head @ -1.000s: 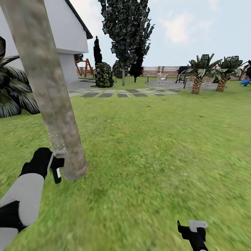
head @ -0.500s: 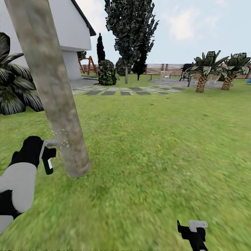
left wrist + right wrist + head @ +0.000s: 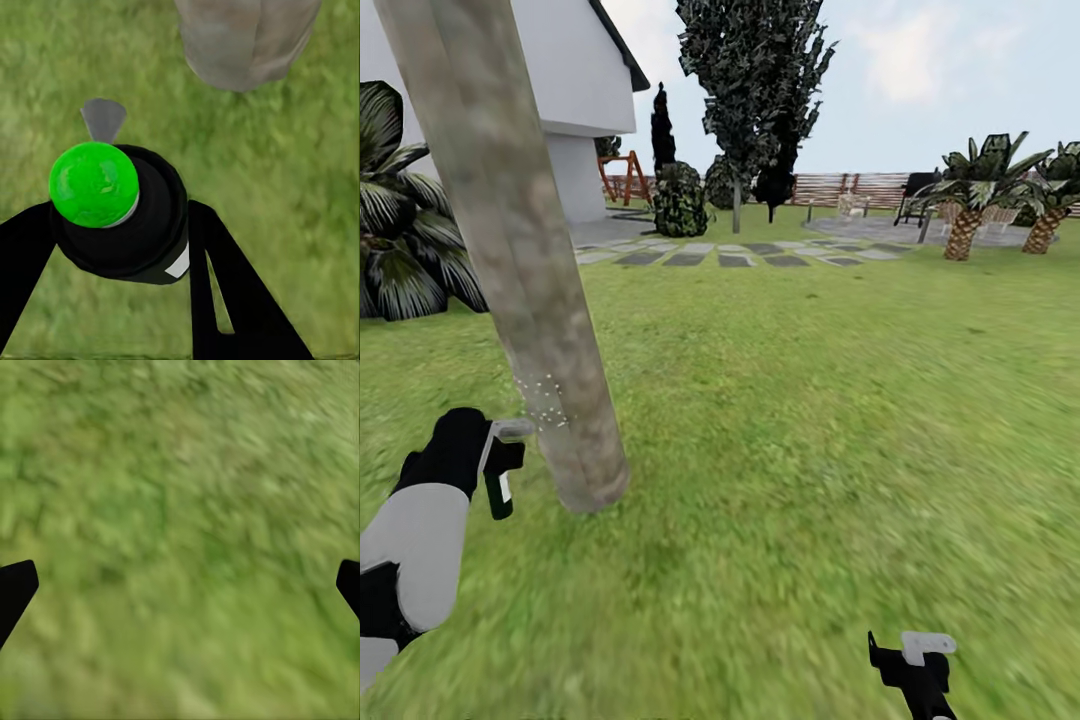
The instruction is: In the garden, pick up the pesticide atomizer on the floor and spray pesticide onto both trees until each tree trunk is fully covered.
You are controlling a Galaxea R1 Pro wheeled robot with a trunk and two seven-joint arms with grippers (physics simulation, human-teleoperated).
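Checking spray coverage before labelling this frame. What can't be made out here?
- Tree trunk: head view's top edge cuts it off; its far side is hidden by the trunk itself.
- Pesticide: a few tiny specks, too small to judge coverage.
- Pesticide atomizer: label too small to read.
- Right gripper: bottom edge crops it.
- Second tree: cannot tell which it is.

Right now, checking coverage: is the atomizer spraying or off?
Spraying: whitish pesticide specks hang between the atomizer nozzle and the tree trunk.
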